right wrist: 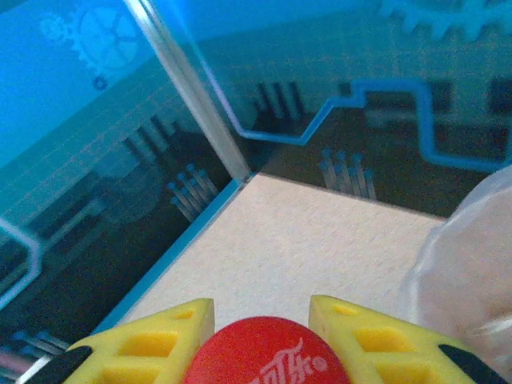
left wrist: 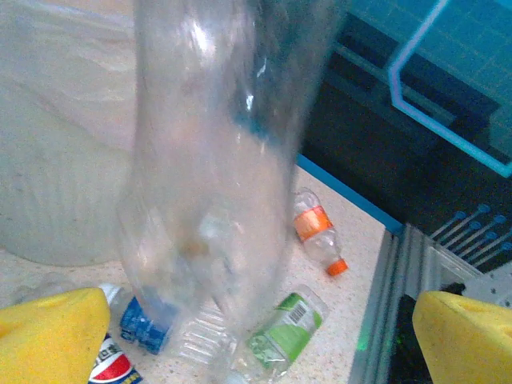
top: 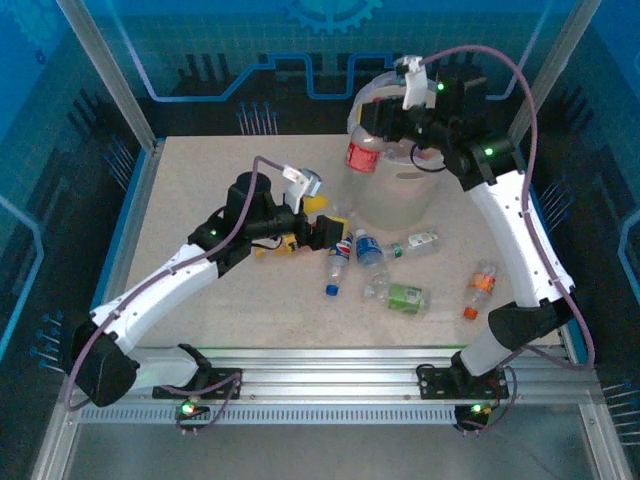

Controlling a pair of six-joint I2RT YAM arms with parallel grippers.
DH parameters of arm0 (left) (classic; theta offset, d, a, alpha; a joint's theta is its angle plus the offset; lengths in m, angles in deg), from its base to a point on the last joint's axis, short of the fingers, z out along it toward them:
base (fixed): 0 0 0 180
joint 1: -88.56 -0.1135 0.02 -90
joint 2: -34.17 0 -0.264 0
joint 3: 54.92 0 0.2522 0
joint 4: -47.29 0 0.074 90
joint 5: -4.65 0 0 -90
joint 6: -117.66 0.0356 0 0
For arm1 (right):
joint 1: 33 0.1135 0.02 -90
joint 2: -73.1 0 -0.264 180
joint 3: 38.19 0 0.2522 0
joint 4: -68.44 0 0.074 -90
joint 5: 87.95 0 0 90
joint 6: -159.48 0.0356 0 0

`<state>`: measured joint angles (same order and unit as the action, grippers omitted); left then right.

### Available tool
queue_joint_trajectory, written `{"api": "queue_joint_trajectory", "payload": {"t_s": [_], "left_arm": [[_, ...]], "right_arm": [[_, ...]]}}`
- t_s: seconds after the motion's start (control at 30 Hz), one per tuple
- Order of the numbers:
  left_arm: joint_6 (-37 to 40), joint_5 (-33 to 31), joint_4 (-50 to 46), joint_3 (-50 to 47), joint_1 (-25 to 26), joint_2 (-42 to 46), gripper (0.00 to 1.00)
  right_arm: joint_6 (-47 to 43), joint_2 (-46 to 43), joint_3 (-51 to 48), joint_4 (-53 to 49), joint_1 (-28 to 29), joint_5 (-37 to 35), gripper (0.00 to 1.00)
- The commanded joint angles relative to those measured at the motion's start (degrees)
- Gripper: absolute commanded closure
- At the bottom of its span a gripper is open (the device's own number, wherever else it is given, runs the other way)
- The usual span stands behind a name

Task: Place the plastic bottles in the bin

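My right gripper [top: 378, 128] is shut on a red-labelled bottle [top: 363, 155] that hangs over the left rim of the off-white bin [top: 400, 205]. The red cap [right wrist: 264, 356] sits between my right gripper's yellow fingers [right wrist: 360, 336]. My left gripper [top: 305, 228] is well above the table left of the bin, open, fingers far apart. A blurred clear bottle [left wrist: 216, 184] hangs in front of the fingers [left wrist: 48, 340], close to the camera. Loose on the table are a Pepsi bottle [top: 337, 262], a blue-labelled one [top: 368, 247], a green-labelled one [top: 400, 295] and an orange-labelled one [top: 480, 285].
A clear bottle with a green cap [top: 415, 243] lies by the bin's base. The bag liner [right wrist: 472, 272] bulges at the right of the right wrist view. A blue border and metal frame posts [top: 130, 90] ring the table; a rail [top: 330, 385] runs along the near edge.
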<state>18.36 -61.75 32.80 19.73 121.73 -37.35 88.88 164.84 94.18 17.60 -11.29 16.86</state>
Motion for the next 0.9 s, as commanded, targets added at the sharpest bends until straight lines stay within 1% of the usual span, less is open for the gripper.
{"api": "queue_joint_trajectory", "payload": {"t_s": [0.0,0.07,0.23,0.4,0.6,0.87], "left_arm": [[-0.98,-7.16,4.02,-2.51,0.17,3.62,0.01],[-1.09,-9.34,4.56,-3.67,0.21,4.91,0.01],[-0.99,-11.76,4.15,-5.15,0.22,6.49,0.01],[-1.07,-12.23,2.96,-5.38,0.23,6.84,0.01],[-0.72,-13.53,2.16,-5.67,0.19,6.87,0.01],[-0.57,-14.08,0.99,-5.56,0.22,6.59,0.01]], "right_arm": [[-6.09,3.23,8.83,-5.18,0.28,-9.97,0.95],[-7.84,6.14,15.45,-6.86,0.05,-14.41,0.95],[-10.31,12.31,26.91,-6.98,-1.36,-21.21,0.95],[-10.37,17.23,31.99,-5.86,-3.88,-26.16,0.95],[-5.87,21.36,32.75,-5.71,-7.99,-26.61,0.95],[-0.81,26.19,32.74,-7.97,-9.47,-24.83,0.94]]}}
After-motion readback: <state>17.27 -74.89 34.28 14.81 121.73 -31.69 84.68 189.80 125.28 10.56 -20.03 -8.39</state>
